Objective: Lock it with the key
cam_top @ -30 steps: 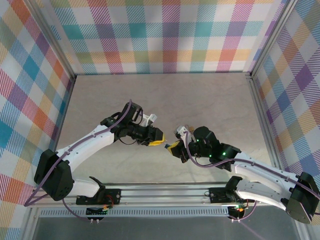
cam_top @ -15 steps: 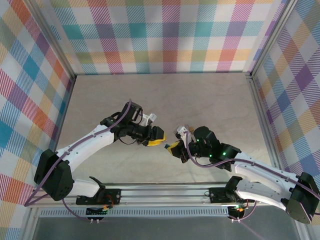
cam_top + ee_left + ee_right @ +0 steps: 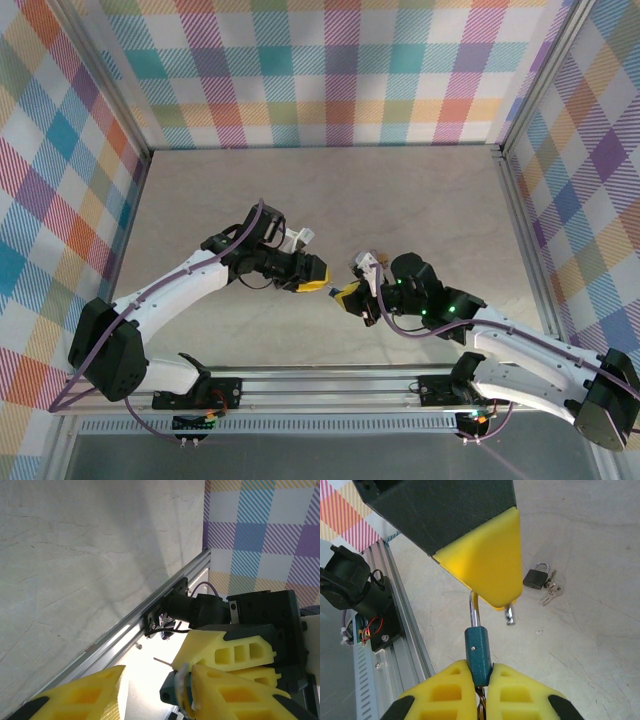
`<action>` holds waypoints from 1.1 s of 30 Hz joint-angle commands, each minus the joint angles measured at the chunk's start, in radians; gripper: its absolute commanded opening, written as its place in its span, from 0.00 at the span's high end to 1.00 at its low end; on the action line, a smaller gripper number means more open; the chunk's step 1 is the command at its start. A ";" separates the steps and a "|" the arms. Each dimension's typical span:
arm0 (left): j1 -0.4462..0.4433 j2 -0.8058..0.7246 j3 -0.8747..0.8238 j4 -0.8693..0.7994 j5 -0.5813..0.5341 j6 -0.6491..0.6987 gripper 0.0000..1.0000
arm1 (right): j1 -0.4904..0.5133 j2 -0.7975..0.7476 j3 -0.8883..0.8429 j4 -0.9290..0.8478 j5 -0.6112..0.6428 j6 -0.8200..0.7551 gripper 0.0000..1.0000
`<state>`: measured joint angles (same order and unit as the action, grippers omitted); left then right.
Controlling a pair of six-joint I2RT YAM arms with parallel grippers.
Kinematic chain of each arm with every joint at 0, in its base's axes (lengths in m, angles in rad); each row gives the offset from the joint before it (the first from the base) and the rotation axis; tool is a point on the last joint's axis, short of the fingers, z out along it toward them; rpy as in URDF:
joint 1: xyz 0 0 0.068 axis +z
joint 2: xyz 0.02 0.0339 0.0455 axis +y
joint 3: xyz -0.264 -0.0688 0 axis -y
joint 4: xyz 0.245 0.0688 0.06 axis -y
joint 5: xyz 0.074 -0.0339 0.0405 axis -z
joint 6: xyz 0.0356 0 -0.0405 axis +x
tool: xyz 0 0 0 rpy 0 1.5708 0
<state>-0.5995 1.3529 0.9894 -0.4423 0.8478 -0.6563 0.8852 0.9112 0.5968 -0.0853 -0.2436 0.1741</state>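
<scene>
From above, left gripper [image 3: 320,278] and right gripper [image 3: 349,294] sat nearly tip to tip above the table [image 3: 420,200]. Right wrist: its fingers [image 3: 451,690] were clamped on the teal padlock [image 3: 478,652], shackle [image 3: 474,611] up. Left wrist: the left's fingers [image 3: 82,697] stood apart, holding nothing

no legible text, no labels, no brand names, no numbers, no signs on any surface

Place was a robotics lab cell | plaid panels [image 3: 340,70] walled a marbled tabletop [image 3: 420,200] | aluminium rail [image 3: 330,385] fronted it
</scene>
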 commanded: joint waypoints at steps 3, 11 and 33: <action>0.009 -0.025 -0.039 -0.025 0.031 0.022 0.68 | 0.003 -0.035 0.026 0.046 0.001 -0.022 1.00; 0.009 -0.050 -0.060 -0.012 0.054 0.015 0.73 | 0.003 -0.021 0.030 0.052 -0.003 -0.025 1.00; 0.053 -0.254 -0.322 0.601 0.129 -0.211 0.41 | 0.003 0.018 0.050 0.056 -0.105 -0.016 1.00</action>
<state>-0.5575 1.1366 0.6891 -0.0418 0.8864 -0.8146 0.8906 0.9180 0.6003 -0.0681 -0.3038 0.1669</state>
